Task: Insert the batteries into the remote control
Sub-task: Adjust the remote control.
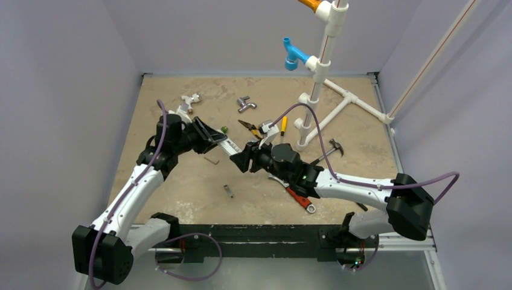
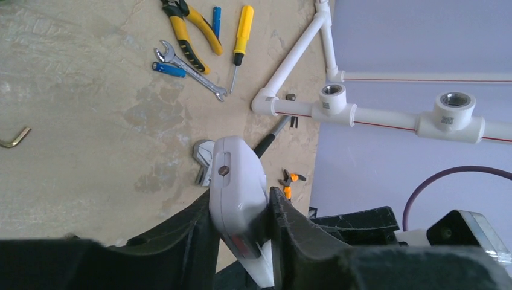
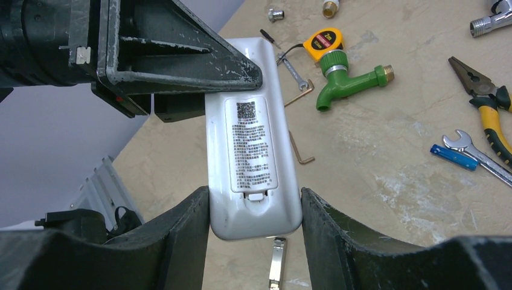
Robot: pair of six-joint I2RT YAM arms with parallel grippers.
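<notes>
left pincer (image 2: 240, 199) and right pincer (image 3: 253, 193) each clamped one end of the remote control (image 3: 253, 151), its long axis spanning them.

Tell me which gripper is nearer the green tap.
Left. The left gripper is at the far end of the remote, close by the green tap. The right gripper grips the remote's near end, farther from the tap.
</notes>
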